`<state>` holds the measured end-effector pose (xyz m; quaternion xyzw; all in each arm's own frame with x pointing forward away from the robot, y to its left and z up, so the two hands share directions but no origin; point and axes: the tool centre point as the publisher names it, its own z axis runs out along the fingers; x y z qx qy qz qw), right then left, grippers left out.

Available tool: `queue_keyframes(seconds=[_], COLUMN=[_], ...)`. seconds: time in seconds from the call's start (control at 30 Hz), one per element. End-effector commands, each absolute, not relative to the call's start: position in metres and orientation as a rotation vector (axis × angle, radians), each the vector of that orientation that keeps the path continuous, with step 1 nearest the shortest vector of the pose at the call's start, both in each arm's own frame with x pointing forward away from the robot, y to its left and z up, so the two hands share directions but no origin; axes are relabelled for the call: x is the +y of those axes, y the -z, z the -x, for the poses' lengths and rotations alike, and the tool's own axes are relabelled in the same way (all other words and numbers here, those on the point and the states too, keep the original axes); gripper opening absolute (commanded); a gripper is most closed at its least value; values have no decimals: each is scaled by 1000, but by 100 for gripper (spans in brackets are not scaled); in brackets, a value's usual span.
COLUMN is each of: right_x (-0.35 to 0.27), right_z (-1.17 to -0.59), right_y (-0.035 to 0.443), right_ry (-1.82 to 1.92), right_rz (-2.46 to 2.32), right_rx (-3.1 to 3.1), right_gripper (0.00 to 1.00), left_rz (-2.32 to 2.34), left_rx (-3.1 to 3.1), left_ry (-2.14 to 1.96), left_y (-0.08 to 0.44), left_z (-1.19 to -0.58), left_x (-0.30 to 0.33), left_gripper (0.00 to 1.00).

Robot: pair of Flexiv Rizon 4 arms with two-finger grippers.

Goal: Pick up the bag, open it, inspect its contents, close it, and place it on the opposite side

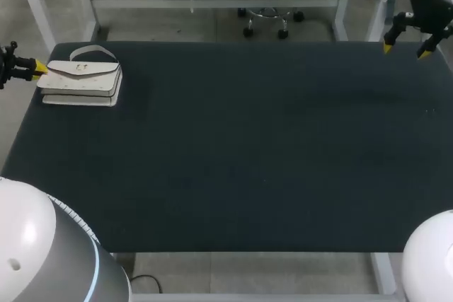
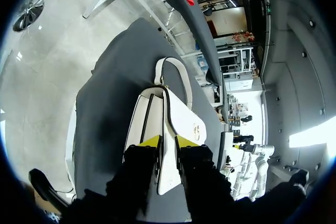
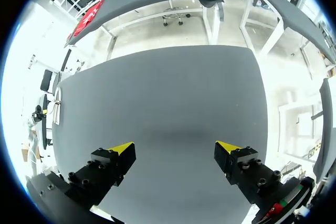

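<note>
The left gripper (image 2: 169,141) is clenched on the near end of the white bag (image 2: 178,114), one yellow-tipped finger on either side of the flap's edge, as seen from the left wrist. The black finger bodies hide that end of the bag, and how deep the hold goes cannot be made out. From the head view both yellow tips of the left gripper (image 1: 37,68) show, touching the bag (image 1: 81,79), and the arm behind it is cut off at the frame's edge. The bag lies flat with its flap down in the far left corner of the dark table (image 1: 248,146), close to the left edge, its strap (image 1: 92,50) looped toward the far edge. A small clasp (image 2: 197,129) on the flap is too small to read. The right gripper (image 1: 406,49) hangs released, fingers wide apart, holding nothing, over the table's far right corner. From the right wrist, the right gripper (image 3: 176,148) faces a broad stretch of bare cloth (image 3: 168,93), with the bag (image 3: 55,106) only a pale sliver at the opposite edge.
</note>
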<state>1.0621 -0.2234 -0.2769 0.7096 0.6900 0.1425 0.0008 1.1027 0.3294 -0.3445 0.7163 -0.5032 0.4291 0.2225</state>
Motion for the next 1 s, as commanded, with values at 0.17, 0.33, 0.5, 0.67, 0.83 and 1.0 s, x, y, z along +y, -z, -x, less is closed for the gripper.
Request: queue_keyframes(seconds=[0.17, 0.33, 0.5, 0.67, 0.83, 1.0], right_x=[-226, -227, -227, -228, -230, -233], right_z=[-1060, -1060, -1060, -1059, -1059, -1059], right_y=[276, 275, 274, 272, 271, 267], right_ry=[-452, -458, -466, -462, -439, -382], right_rz=[-2226, -2222, -2218, -2209, -2199, -2186], right_rx=[2173, 2177, 2182, 2184, 2173, 2152], right_gripper=[100, 100, 100, 100, 100, 100], left_rz=[-2022, -2050, -2081, -2143, -2225, -2278], left_rx=[-1394, -1405, -1405, -1503, -1580, -1666], left_ry=[-1158, -1149, -1162, -1136, -1079, -1002], left_y=[343, 337, 325, 303, 283, 265], left_z=[-1094, -1088, -1080, -1067, -1056, -1045], left_x=[322, 327, 335, 330, 323, 308], left_gripper=[58, 75, 73, 77, 95, 100])
